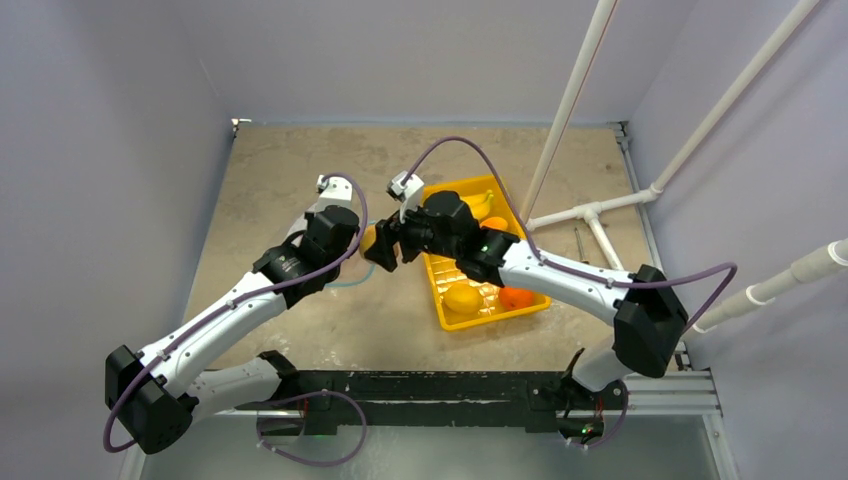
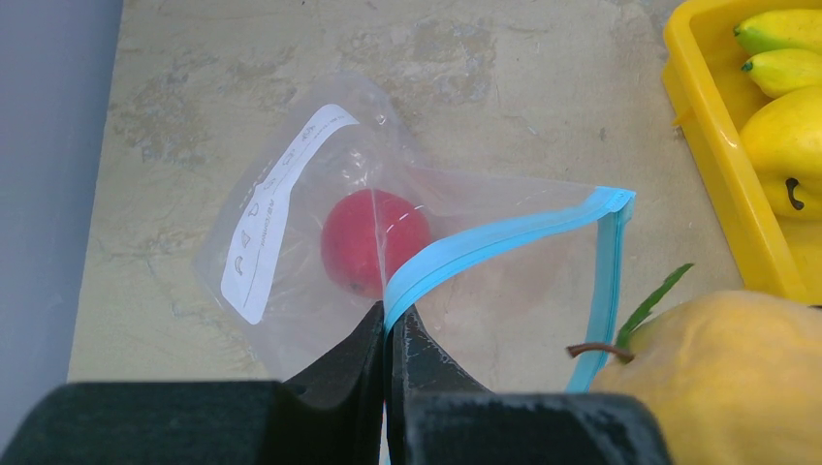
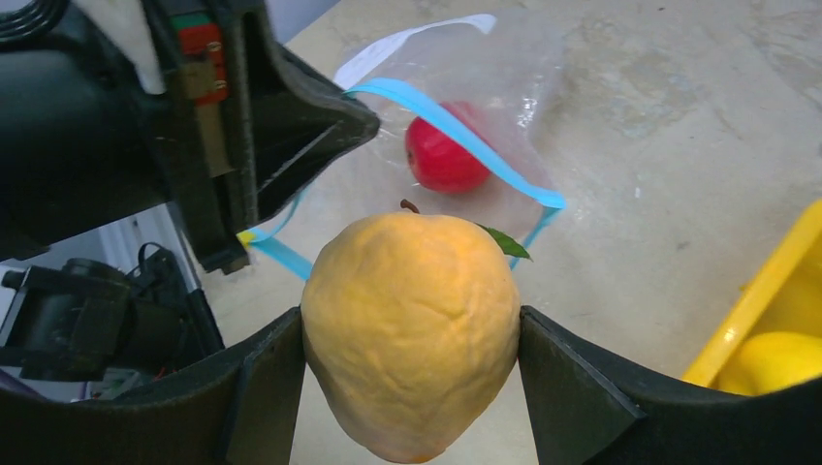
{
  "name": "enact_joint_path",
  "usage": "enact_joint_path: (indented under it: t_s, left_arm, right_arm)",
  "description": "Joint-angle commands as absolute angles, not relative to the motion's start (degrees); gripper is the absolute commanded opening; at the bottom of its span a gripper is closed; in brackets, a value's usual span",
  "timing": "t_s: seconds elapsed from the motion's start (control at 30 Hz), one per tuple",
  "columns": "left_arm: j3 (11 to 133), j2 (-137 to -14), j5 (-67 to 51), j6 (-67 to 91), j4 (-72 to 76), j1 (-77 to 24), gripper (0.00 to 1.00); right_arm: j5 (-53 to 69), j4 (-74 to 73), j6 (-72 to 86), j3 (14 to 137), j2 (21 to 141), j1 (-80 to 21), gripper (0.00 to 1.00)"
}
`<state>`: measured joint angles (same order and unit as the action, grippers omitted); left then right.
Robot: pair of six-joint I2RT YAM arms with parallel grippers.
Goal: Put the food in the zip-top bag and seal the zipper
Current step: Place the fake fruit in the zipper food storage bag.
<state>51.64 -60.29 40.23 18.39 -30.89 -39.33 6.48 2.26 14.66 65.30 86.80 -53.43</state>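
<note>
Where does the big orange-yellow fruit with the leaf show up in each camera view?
Top external: orange-yellow fruit mid-frame, just left of the yellow tray.
Left wrist: bottom right corner.
Right wrist: bottom centre, filling the foreground.
Shared landmark: the yellow tray, at the right edge in both wrist views.

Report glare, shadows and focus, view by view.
Top external: even soft light, no hard shadows on the table. Left wrist: thin glare streaks on the bag over the red fruit; near fingers dark. Right wrist: yellow fruit sharp, without glare.
</note>
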Motion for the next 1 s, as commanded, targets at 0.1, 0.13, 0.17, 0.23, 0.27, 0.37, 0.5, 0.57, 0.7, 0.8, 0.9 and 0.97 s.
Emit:
enact_joint_path:
  t_s: [0.1, 0.13, 0.17, 0.23, 0.27, 0.37, 0.5, 0.57, 0.7, 0.8, 0.9, 0.97]
  left_arm:
    - [51.3, -58.9, 40.2, 17.8, -29.2, -38.9, 0.0]
    - [51.3, -58.9, 40.2, 17.8, -29.1, -38.9, 0.0]
    - [51.3, -58.9, 40.2, 17.8, -29.2, -38.8, 0.0]
    - [51.3, -59.0, 40.2, 17.8, -29.2, -38.8, 0.0]
    - [51.3, -59.0, 40.2, 17.8, -29.2, -38.8, 0.0]
    - [51.3, -59.0, 40.2, 17.8, -29.2, -38.8, 0.0]
    - [51.3, -59.1, 40.2, 17.8, -29.2, -38.9, 0.0]
    - [51.3, -59.1, 40.2, 17.8, -29.2, -38.8, 0.0]
    - [51.3, -59.1, 40.2, 17.8, -29.2, -38.8, 0.0]
    - [51.3, -59.1, 40.3, 17.8, -29.2, -38.8, 0.0]
    - [51.3, -59.1, 40.3, 17.8, -29.2, -38.9, 0.0]
    - [51.3, -59.1, 40.2, 17.8, -29.1, -38.8, 0.0]
  right_arm:
    - [10.4, 11.5, 17.0, 65.2, 90.4, -55.4, 0.34]
    - [10.4, 12.1, 17.6, 65.3, 91.1, -55.5, 0.35]
    - [10.4, 12.7, 18.0, 65.3, 91.8, -55.8, 0.36]
    - [9.8, 14.1, 18.9, 65.2, 93.2, -56.2, 0.38]
    - [9.6, 14.8, 19.5, 65.1, 93.7, -56.4, 0.38]
    - [8.5, 16.5, 20.7, 65.2, 95.2, -56.7, 0.4]
    - [6.3, 17.5, 22.0, 65.8, 97.2, -57.0, 0.52]
    - [5.5, 17.9, 22.5, 66.0, 97.8, -57.0, 0.63]
    - [5.2, 17.8, 22.7, 66.5, 98.9, -57.0, 0.73]
    - [4.8, 17.1, 22.7, 67.0, 99.6, -57.0, 0.8]
    - [4.5, 17.2, 22.8, 66.7, 99.3, -57.1, 0.87]
    - [4.3, 17.2, 22.8, 66.5, 99.1, -57.0, 0.91]
